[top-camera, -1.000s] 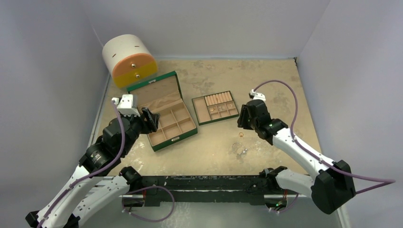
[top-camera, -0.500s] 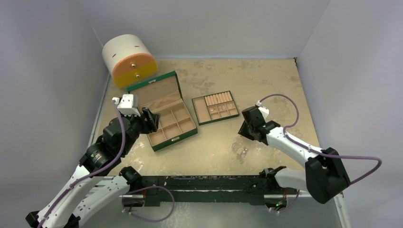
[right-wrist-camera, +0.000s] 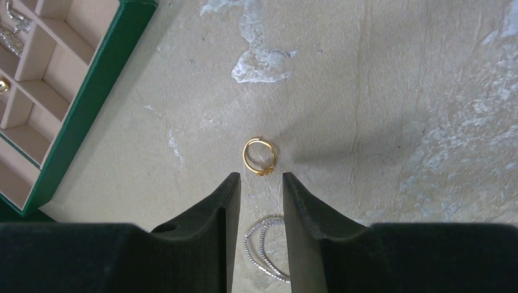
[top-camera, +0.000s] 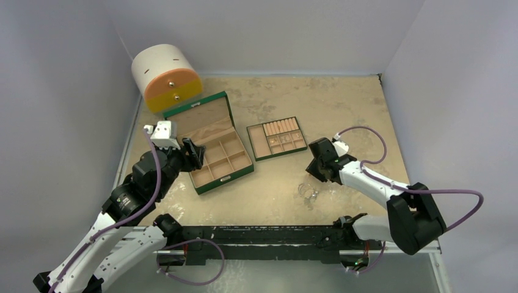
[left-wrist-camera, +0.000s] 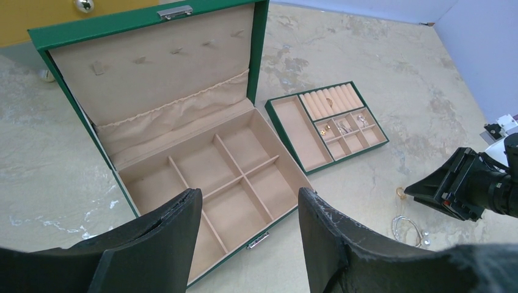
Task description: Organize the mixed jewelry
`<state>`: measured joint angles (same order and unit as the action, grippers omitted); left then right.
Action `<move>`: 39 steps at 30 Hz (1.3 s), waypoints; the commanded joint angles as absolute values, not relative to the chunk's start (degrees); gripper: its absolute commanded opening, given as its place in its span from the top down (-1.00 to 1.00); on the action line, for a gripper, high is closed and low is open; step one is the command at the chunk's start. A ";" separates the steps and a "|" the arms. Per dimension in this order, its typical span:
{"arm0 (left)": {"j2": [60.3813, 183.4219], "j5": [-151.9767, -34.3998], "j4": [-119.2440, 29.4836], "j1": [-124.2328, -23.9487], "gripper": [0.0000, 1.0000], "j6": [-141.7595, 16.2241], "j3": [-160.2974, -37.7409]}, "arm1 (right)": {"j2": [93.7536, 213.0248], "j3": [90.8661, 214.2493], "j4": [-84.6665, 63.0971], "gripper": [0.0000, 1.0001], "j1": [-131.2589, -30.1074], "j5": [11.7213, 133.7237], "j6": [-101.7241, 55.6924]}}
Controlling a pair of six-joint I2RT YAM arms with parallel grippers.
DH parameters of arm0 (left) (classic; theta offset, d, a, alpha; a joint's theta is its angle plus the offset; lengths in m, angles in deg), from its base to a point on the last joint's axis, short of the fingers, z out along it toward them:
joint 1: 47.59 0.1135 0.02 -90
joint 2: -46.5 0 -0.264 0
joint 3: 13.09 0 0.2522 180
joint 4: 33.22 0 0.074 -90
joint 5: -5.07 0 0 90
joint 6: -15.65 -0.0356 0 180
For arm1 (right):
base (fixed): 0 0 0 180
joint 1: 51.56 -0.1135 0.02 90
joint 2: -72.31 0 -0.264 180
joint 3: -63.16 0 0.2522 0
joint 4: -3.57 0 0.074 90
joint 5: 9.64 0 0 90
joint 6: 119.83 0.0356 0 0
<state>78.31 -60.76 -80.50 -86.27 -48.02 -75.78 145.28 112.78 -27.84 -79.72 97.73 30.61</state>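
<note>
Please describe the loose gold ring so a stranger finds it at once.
Find the small green tray; the right gripper is by its near right corner. The gold ring lies flat on the table ahead of that gripper. The neighbouring silver hoops are bigger and beaded.

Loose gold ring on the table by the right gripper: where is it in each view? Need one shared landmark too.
Right wrist: gold ring at centre, just ahead of the right gripper.
Left wrist: far right, on the table just left of the right gripper's tip.
Top external: cannot make it out; the right gripper's tip sits over that spot.
Landmark: the silvery hoops lying beside the ring, visible in all three views.
</note>
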 commanded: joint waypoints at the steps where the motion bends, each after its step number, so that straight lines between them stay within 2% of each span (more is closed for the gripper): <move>1: 78.04 -61.28 -77.66 -86.05 -0.18 -48.77 -75.79 | 146.39 114.08 -29.33 0.32 -79.93 101.13 33.81; 17: 77.67 -61.20 -77.66 -86.03 -0.18 -48.68 -75.79 | 149.85 114.97 -29.00 0.39 -79.86 100.30 35.72; 32: 77.87 -61.11 -77.75 -86.00 -0.18 -48.68 -75.79 | 149.71 114.46 -29.19 0.78 -79.93 100.45 35.65; 37: 77.86 -61.02 -77.75 -86.00 -0.18 -48.68 -75.80 | 149.10 114.33 -28.68 1.00 -79.90 100.50 34.46; 39: 77.81 -61.02 -77.75 -86.00 -0.18 -48.64 -75.81 | 148.54 114.13 -27.85 1.00 -79.94 100.07 33.36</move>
<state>78.09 -60.76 -80.50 -86.27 -48.00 -75.78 149.85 113.24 -27.84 -79.72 98.91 34.42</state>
